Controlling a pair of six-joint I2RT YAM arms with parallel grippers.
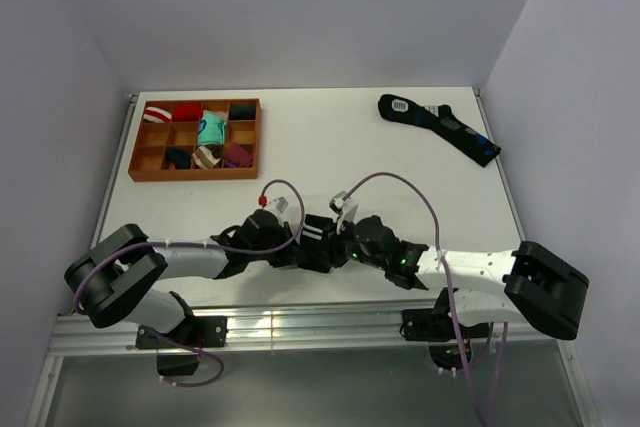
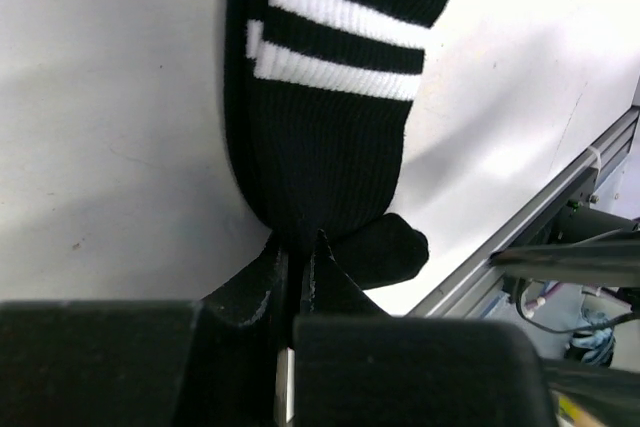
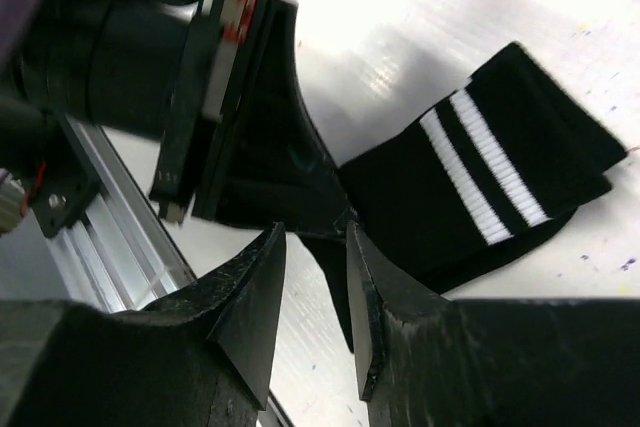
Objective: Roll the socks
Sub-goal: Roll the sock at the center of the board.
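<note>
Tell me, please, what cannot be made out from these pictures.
- Left wrist view: the black sock has its cuff cut off by the top edge; its pinched end vanishes inside the left end effector.
- Right wrist view: whether the open right end effector touches the sock is unclear; its own fingers hide the contact.
- Top view: both end effectors cover most of the sock; the tray holds bundles too small to identify.

A robotics lab bench: a left arm (image 1: 180,262) and a right arm (image 1: 480,269) stand bolted to an aluminium rail (image 1: 300,327) at a white table (image 1: 330,147) boxed in by plain walls (image 1: 300,7).
</note>
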